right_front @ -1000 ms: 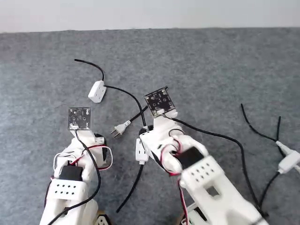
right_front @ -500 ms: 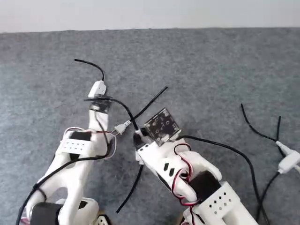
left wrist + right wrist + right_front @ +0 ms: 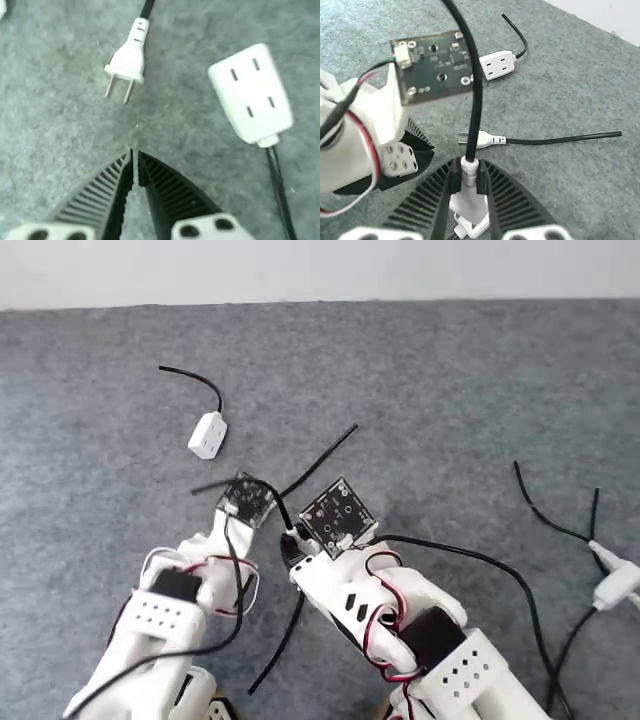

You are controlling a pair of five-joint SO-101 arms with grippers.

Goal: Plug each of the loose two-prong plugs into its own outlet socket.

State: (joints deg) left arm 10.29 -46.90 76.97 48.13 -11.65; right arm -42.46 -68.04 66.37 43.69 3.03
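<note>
Near the plug (image 3: pixel 127 62), the closed, empty left end effector (image 3: pixel 134 155) has drawn back; the right end effector (image 3: pixel 469 166) clamps another plug (image 3: pixel 469 204).

Arms: two, left arm (image 3: pixel 165 610) and right arm (image 3: pixel 400 615).
Grippers: two, left gripper (image 3: pixel 134 156) and right gripper (image 3: pixel 469 167).
Circuit boards: two, left board (image 3: pixel 247 498) and right board (image 3: pixel 338 515).
White outlet sockets: two certain, far socket (image 3: pixel 207 435) and near socket (image 3: pixel 469 222).
Two-prong plugs (image 3: pixel 126 62): one loose, one held.
White connector (image 3: pixel 615 587) by the right edge: one, kind unclear.
Black cords (image 3: pixel 320 455): several, no sure count.
</note>
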